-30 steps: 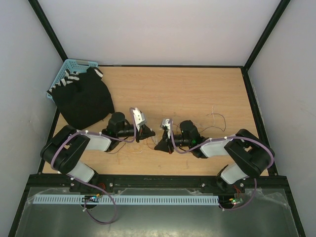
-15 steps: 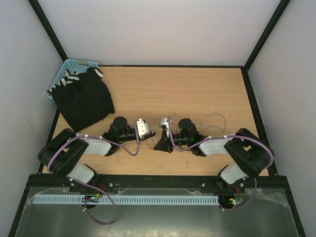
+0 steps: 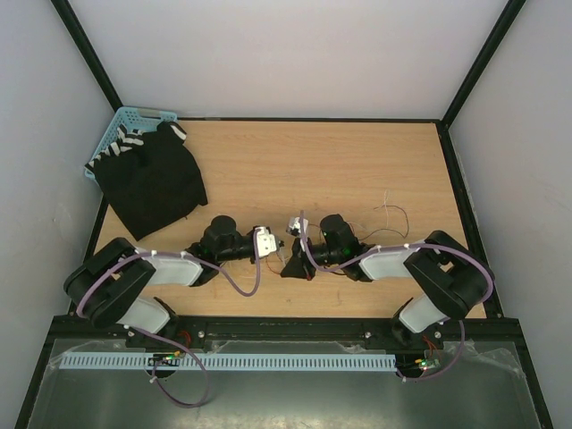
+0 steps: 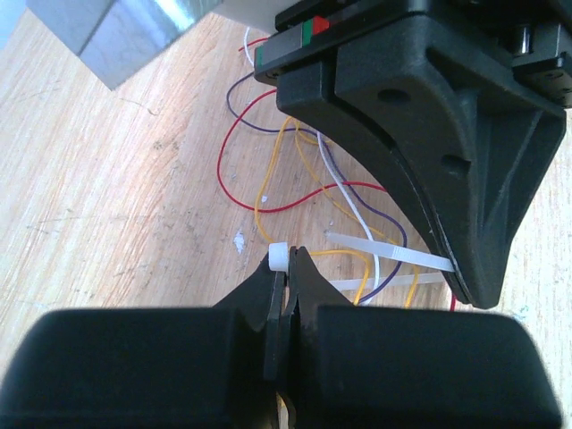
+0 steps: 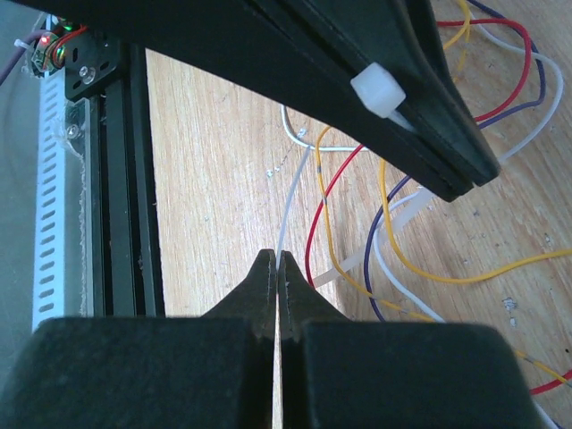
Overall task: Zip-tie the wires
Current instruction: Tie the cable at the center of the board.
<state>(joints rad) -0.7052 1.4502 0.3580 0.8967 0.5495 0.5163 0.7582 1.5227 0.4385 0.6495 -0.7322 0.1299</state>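
Observation:
The wires (image 4: 234, 157) are thin red, yellow, purple and white loops on the wooden table, also in the right wrist view (image 5: 393, 255). My left gripper (image 4: 288, 259) is shut, with the white head of the zip tie (image 4: 279, 256) pinched at its tips. The pale strap (image 4: 384, 253) runs right across the wires toward the other arm's black finger. My right gripper (image 5: 276, 257) is shut on the thin white tail of the zip tie (image 5: 288, 206). From above, both grippers meet tip to tip at table centre, left (image 3: 275, 245) and right (image 3: 291, 259).
A black cloth (image 3: 152, 179) lies at the back left, partly over a blue basket (image 3: 125, 121). More thin loose strands (image 3: 391, 214) lie behind the right arm. The black frame rail (image 5: 116, 179) runs along the near table edge.
The left arm has turned its wrist, but the two grippers sit about as close together as before. The right arm has barely moved.

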